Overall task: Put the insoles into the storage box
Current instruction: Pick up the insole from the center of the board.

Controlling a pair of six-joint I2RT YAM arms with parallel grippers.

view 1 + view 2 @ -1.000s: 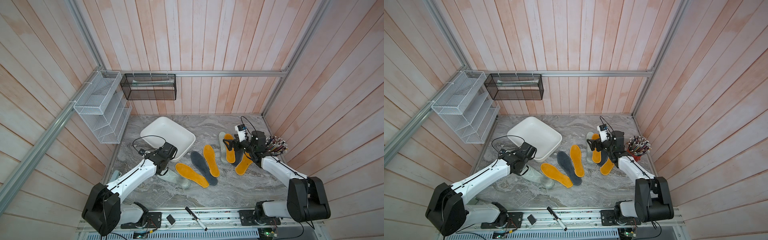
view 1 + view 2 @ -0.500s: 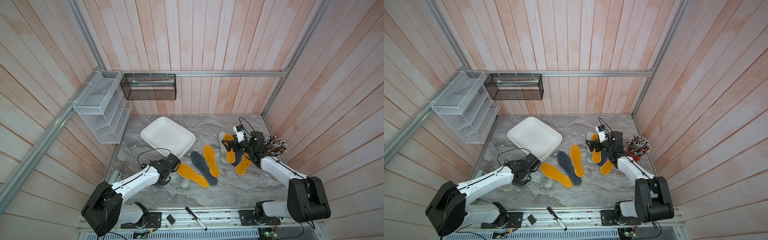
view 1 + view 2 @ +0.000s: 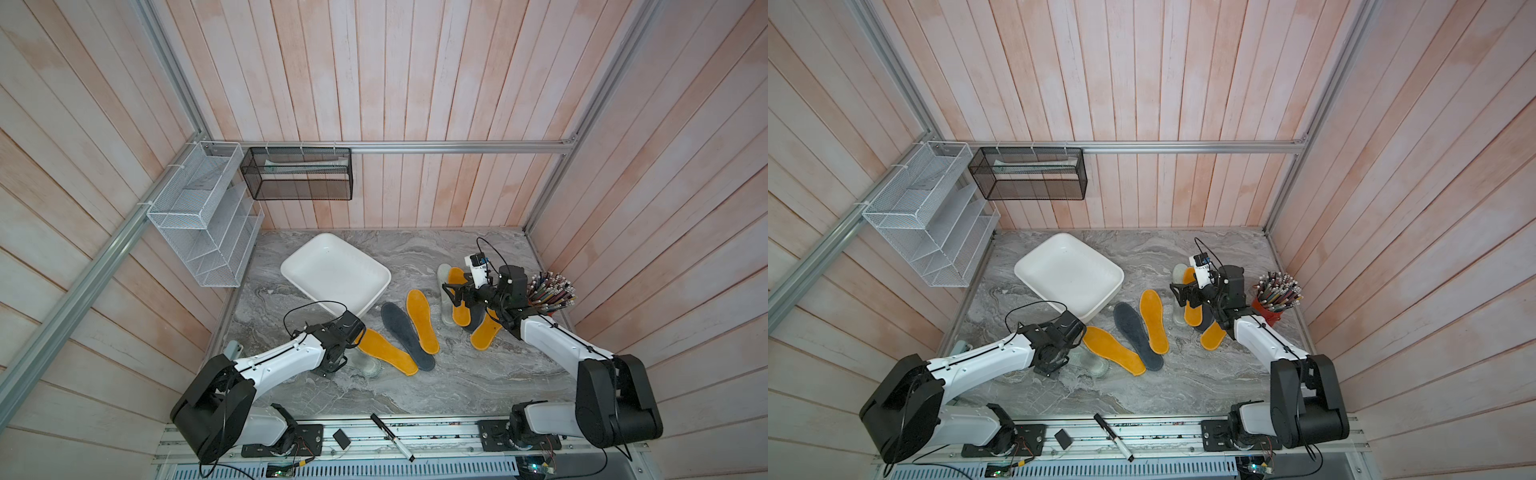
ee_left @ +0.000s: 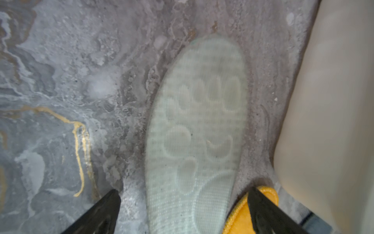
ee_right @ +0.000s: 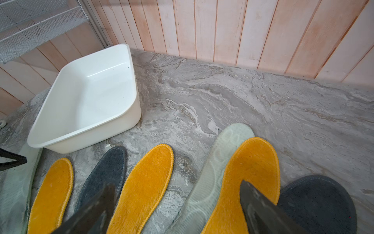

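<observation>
On the tabletop (image 3: 457, 374), at its left front, the left pincer (image 4: 184, 193) is hanging wide open over a pale insole (image 4: 194, 131), one finger on each side of it, gripping nothing. An orange insole (image 3: 386, 351) is lying just beside, its end touching the pale one. The box (image 3: 328, 270) is sitting behind them, toward the left rear. The right pincer (image 5: 177, 184) is standing open too, hovering above another orange insole (image 5: 249, 172), which is partly covering a second pale insole (image 5: 222, 154). All visible insoles are lying outside the box.
</observation>
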